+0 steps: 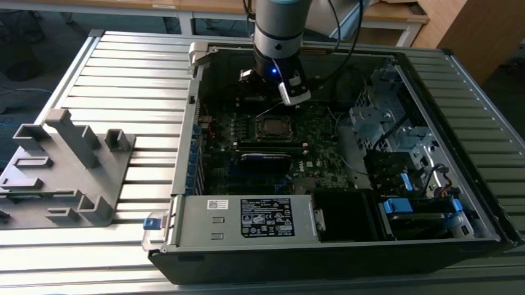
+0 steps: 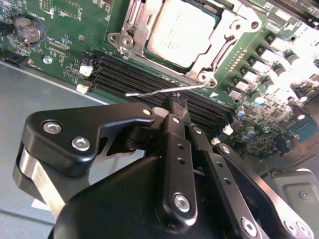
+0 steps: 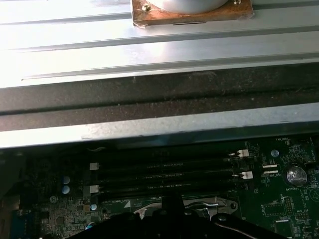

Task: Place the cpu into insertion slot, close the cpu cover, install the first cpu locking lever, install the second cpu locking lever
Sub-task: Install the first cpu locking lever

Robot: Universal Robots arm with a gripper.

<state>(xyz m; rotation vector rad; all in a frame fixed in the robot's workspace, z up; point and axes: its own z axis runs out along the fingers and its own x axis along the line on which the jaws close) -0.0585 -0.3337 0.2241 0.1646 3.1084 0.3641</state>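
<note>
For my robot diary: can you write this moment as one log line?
cpu: seated | cpu cover: down over cpu | locking lever: sticking out | end effector: shut, tip beside lever

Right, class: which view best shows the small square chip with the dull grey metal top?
The second wrist view: the grey-topped chip lies close and bright inside its silvery cover frame. The exterior view shows it small; the first wrist view, the frame's edge.

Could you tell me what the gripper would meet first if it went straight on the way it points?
Probably the thin metal lever right ahead of the gripper; depth is unclear.
</note>
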